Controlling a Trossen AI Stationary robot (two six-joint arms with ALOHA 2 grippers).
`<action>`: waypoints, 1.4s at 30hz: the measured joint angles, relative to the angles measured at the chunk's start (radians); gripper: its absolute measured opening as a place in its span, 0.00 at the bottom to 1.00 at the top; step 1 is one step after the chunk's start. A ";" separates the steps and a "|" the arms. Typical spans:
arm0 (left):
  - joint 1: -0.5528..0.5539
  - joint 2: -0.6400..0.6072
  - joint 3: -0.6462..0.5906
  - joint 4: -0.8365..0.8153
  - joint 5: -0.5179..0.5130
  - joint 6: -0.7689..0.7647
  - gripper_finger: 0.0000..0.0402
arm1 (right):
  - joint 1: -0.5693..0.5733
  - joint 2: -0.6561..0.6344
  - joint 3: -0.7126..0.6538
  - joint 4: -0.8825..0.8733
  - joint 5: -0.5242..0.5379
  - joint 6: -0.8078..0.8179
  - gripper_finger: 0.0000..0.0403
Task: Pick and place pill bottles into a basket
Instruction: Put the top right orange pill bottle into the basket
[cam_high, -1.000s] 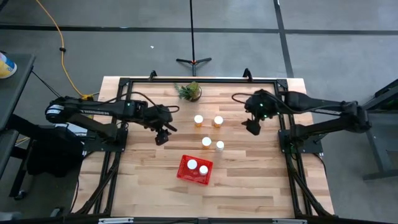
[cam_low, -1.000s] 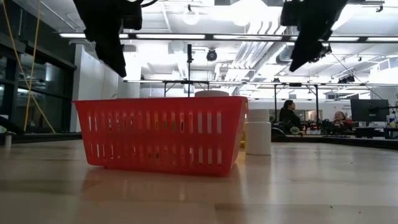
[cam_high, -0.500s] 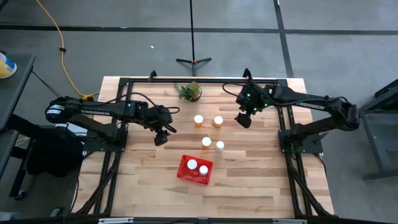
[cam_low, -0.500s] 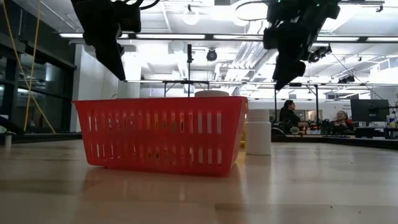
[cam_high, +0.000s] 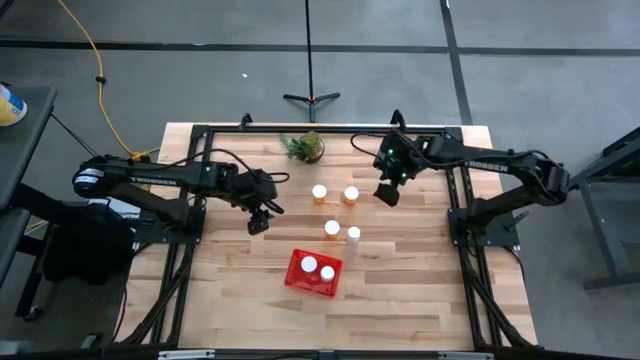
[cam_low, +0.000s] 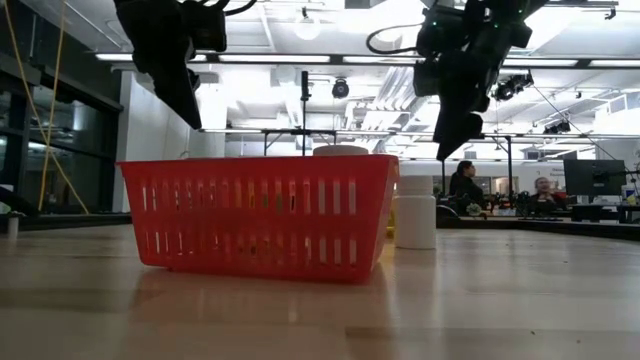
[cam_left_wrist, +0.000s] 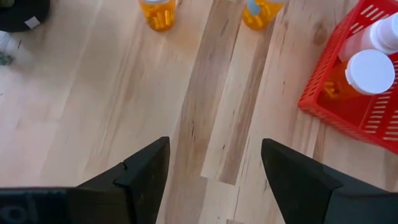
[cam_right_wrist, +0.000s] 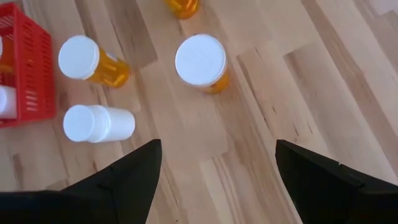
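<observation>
The red basket (cam_high: 313, 272) lies near the table's middle front with one white-capped orange pill bottle and one white-bodied one standing in it. Three more orange bottles (cam_high: 319, 192) (cam_high: 351, 194) (cam_high: 332, 228) and one white-bodied bottle (cam_high: 353, 234) stand on their bases on the table beyond it. My right gripper (cam_high: 387, 193) hangs open and empty just right of the far pair; its wrist view shows the nearest bottle (cam_right_wrist: 200, 62) ahead of the open fingers (cam_right_wrist: 217, 146). My left gripper (cam_high: 260, 220) waits open and empty, above the table left of the bottles.
A small green potted plant (cam_high: 304, 147) stands at the table's far edge, behind the bottles. Bare wood lies in front of and to both sides of the basket. In the low view, people sit at desks (cam_low: 465, 185) in the room behind the table.
My right gripper has moved toward the table's left and a little toward its far edge, closing in on the far pair of bottles, still open. The bottles and the basket have stayed where they were.
</observation>
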 joint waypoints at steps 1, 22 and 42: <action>0.000 0.000 0.000 0.000 0.000 0.005 0.71 | -0.004 0.000 0.000 0.002 0.000 0.006 0.76; 0.000 0.000 0.000 0.000 0.003 0.023 0.71 | -0.020 0.000 0.000 0.209 0.091 0.160 0.77; 0.000 0.000 0.000 -0.011 0.003 0.023 0.71 | 0.096 0.379 0.400 -0.294 0.216 -0.021 0.83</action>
